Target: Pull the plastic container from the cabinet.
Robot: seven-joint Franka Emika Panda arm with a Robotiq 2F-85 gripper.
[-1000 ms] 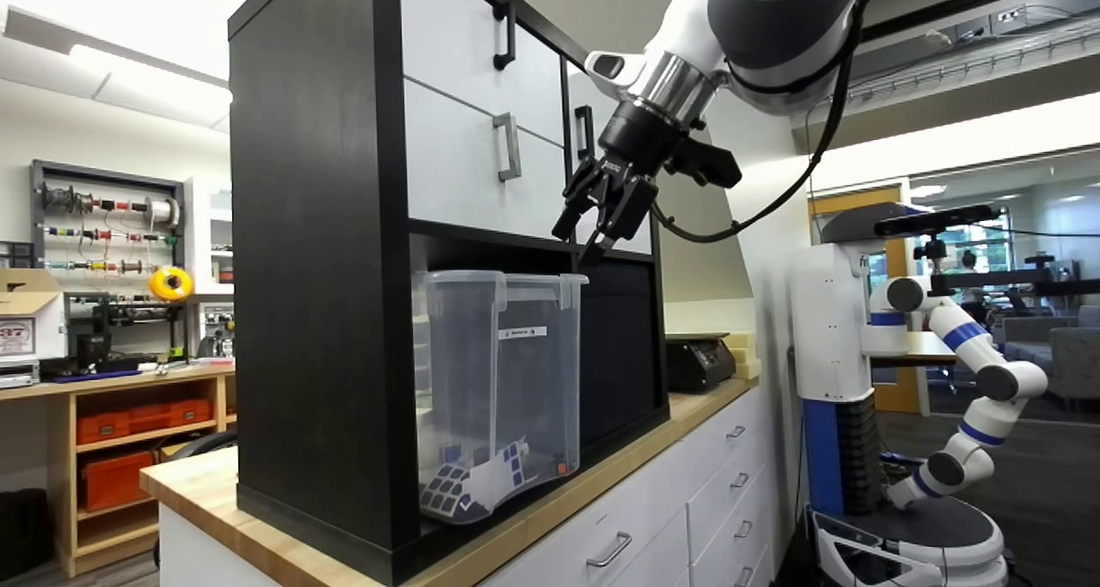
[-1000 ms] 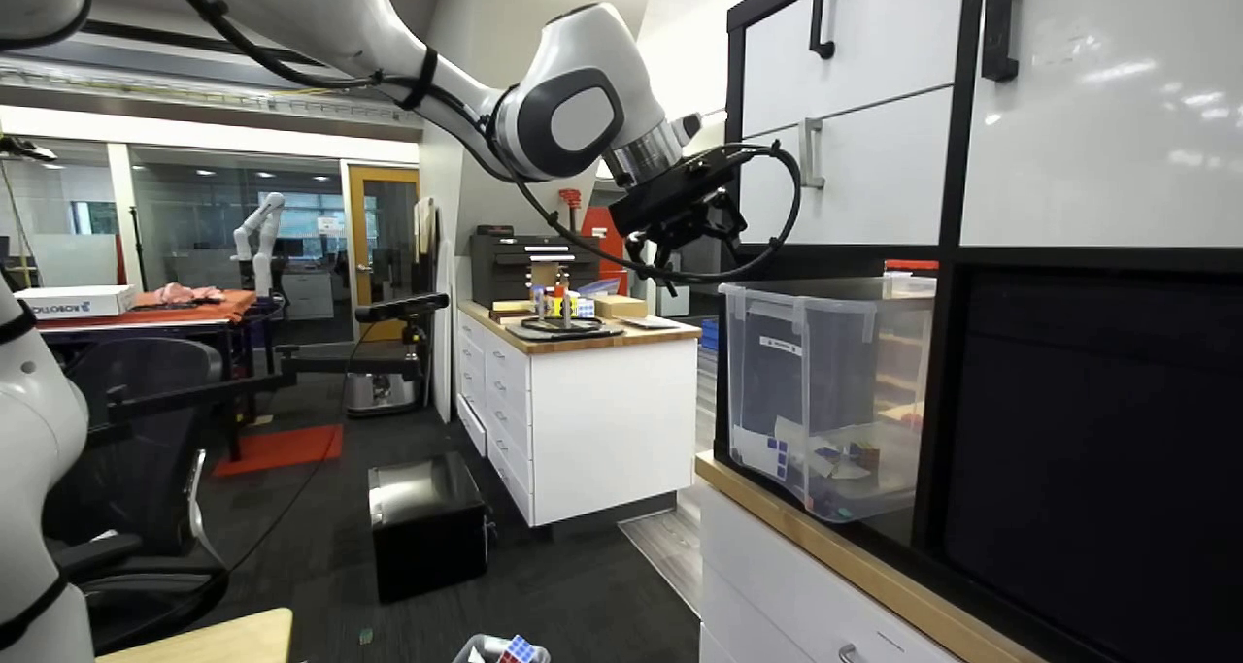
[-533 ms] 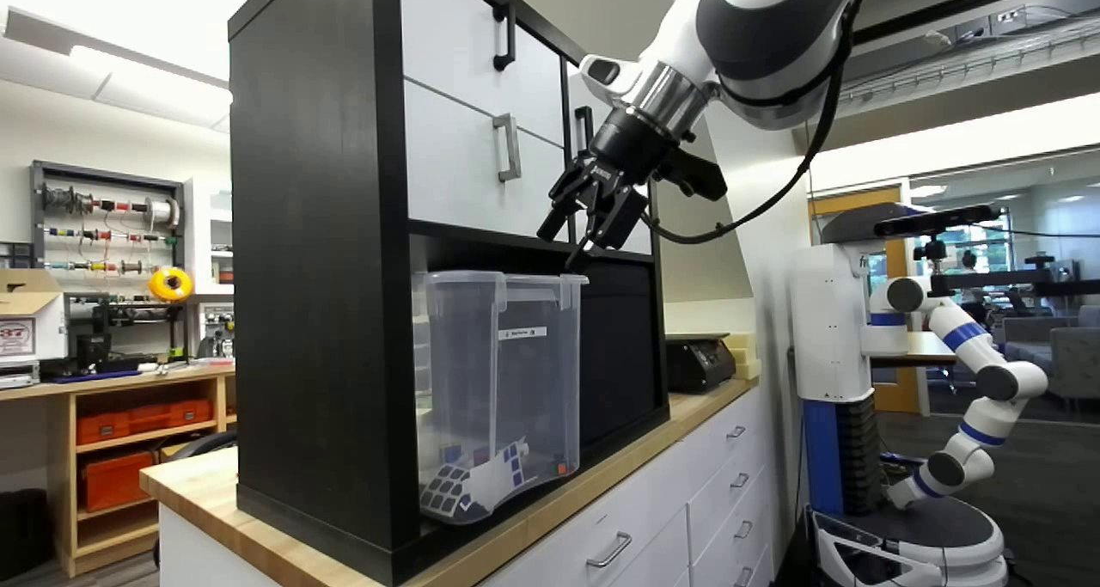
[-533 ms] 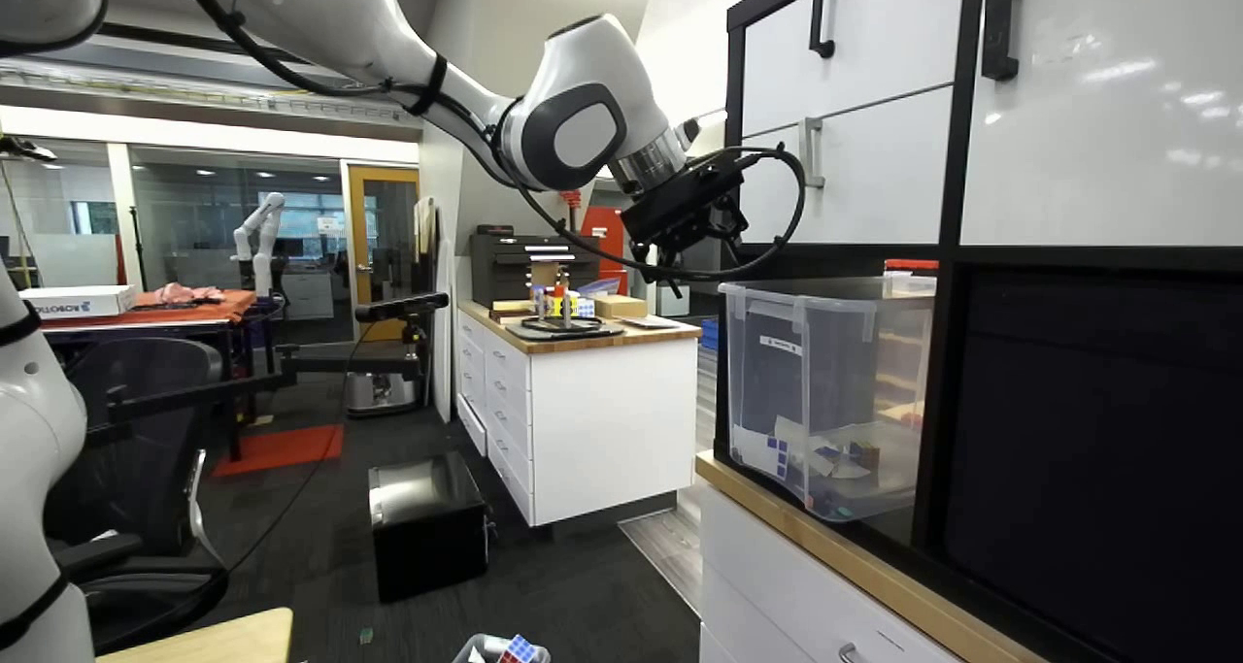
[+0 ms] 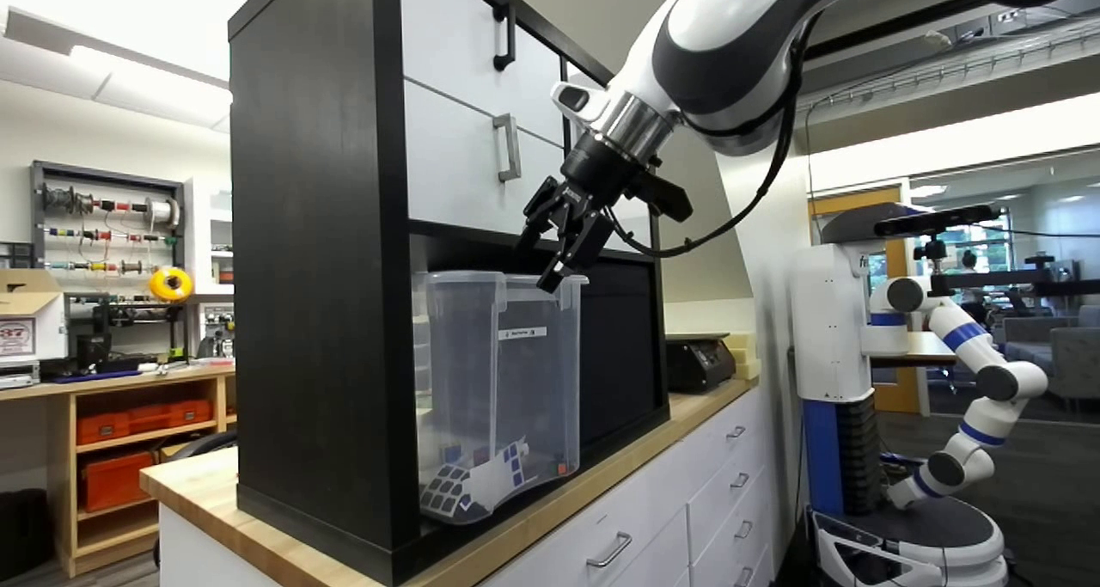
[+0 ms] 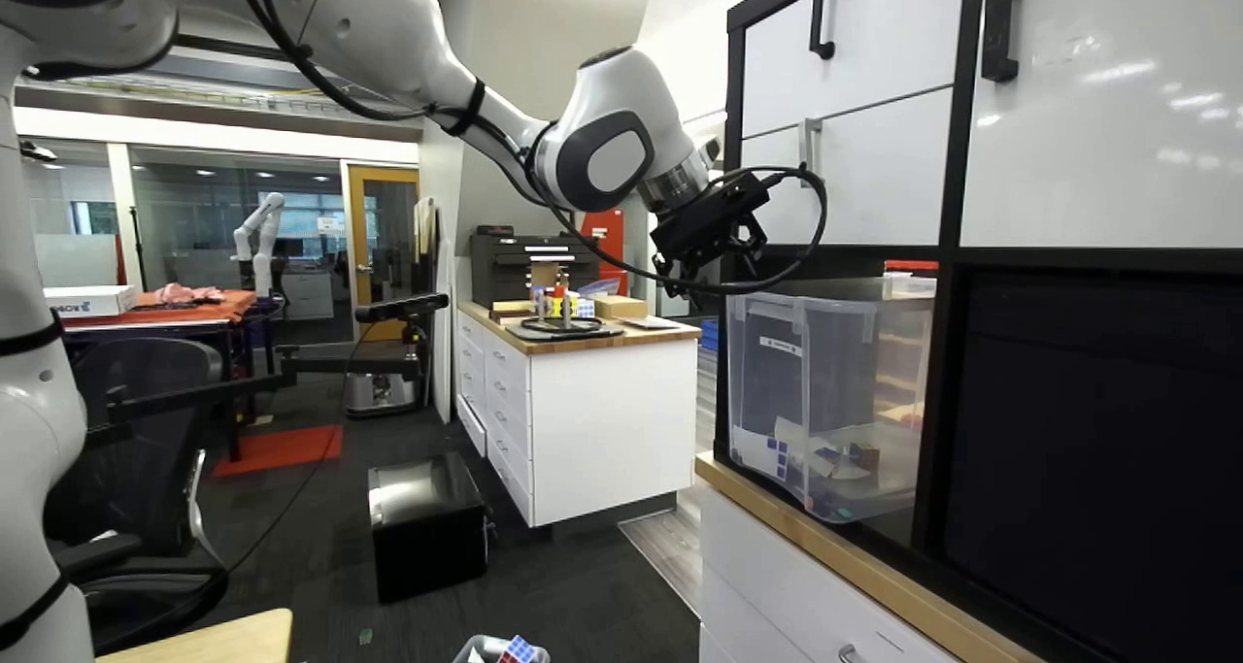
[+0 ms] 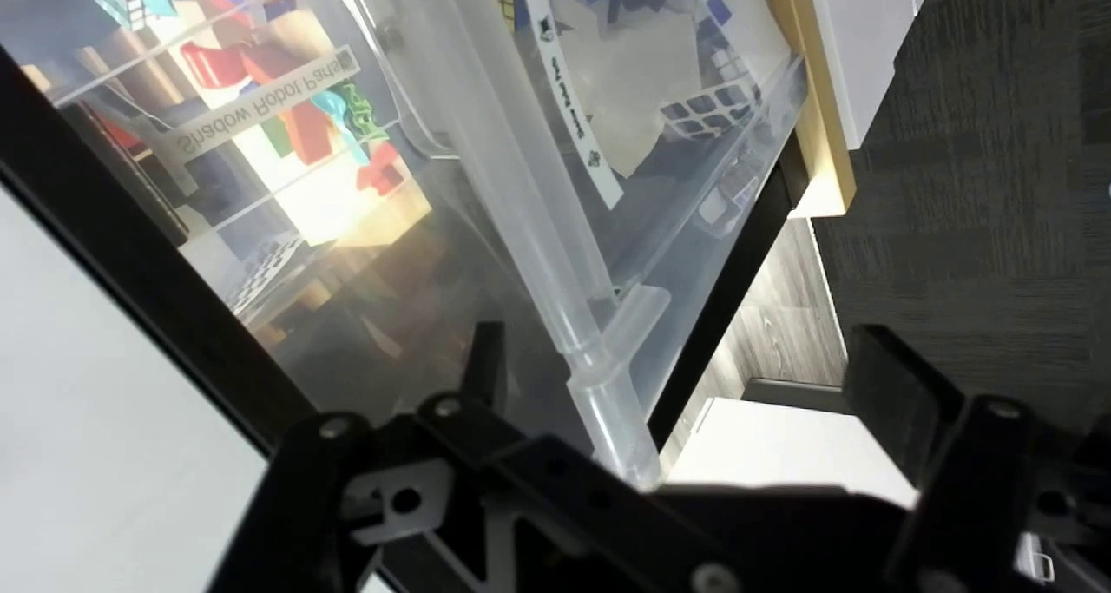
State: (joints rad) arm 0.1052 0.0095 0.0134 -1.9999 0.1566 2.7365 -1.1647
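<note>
Observing hand [image 5: 534, 265] just past twelve o'clock from plastic container [image 5: 503, 394], in an exterior view | fingers [image 7: 898, 402] wide apart, holding nothing | container inside cabinet [image 5: 305, 269], lower bay | spread, I judge, meant to straddle its rim [image 7: 534, 228] for pulling

arm [image 6: 388, 47]: outstretched | wrist [image 5: 636, 126]: tilted down | claw [image 7: 681, 359]: spread wide, aimed obliquely downward

"Shadow Robot" on label [image 7: 263, 105], "37" on box [image 5: 33, 322]

Robotics lab: wire spools [image 5: 107, 235], another white robot [image 5: 834, 346].
</note>
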